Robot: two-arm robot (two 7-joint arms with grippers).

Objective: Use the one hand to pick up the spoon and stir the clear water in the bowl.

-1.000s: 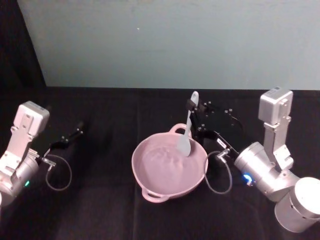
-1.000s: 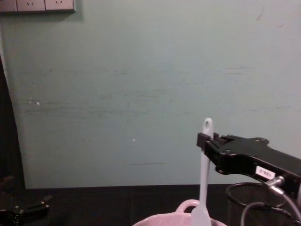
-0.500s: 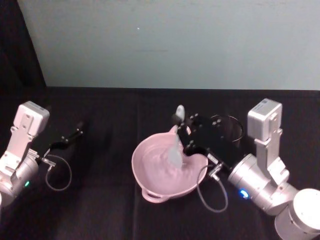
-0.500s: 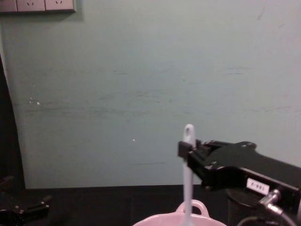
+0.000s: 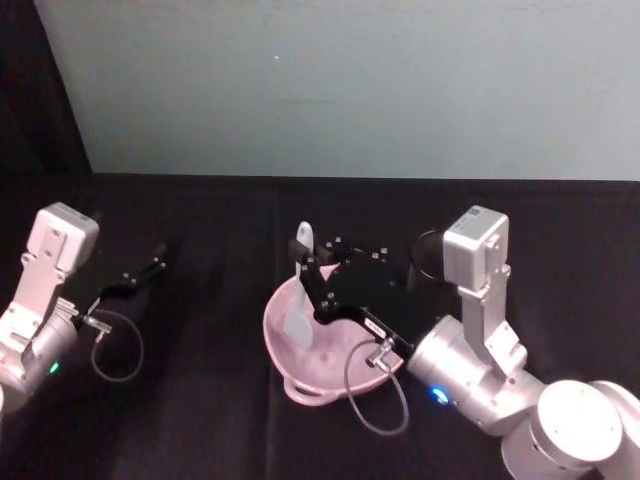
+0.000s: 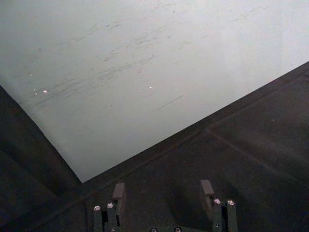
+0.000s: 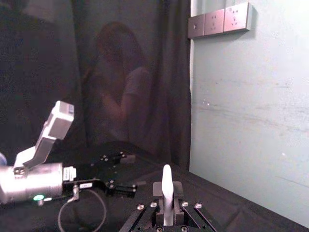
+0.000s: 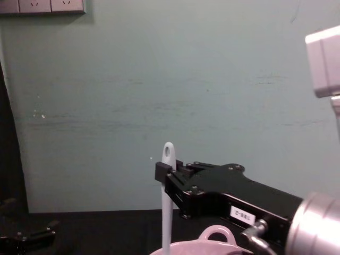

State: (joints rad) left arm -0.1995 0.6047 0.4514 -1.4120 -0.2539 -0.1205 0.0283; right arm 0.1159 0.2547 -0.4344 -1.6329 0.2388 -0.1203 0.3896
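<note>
While the spoon (image 5: 300,297) hangs upright from the right tool (image 5: 308,272), its broad head sits down inside the bowl (image 5: 272,332) and its holed end stands clear above the tool's tips. You can count the pickup, step 1 of 2, as done. The right tool is pinching the handle a little below that hole, with its fingers pressed onto it from both sides.

The bowl lies directly under the tool. The tool's black body reaches across the bowl from the wrist side and covers most of the inside, so you cannot check the water itself from these views. The spoon's head is at the side of the bowl farthest from the tool's wrist, close to the wall there.

Behind the wrist, a dark mesh cup (image 5: 428,258) stands on the table (image 5: 200,420), near the bowl. Out beyond the right tool's tips, well apart from the bowl, the left tool (image 5: 150,266) waits low over the table, fingers spread and holding nothing.

Step 2, the stirring, looks to be the step in hand. How much of it is left cannot be judged from these views.
</note>
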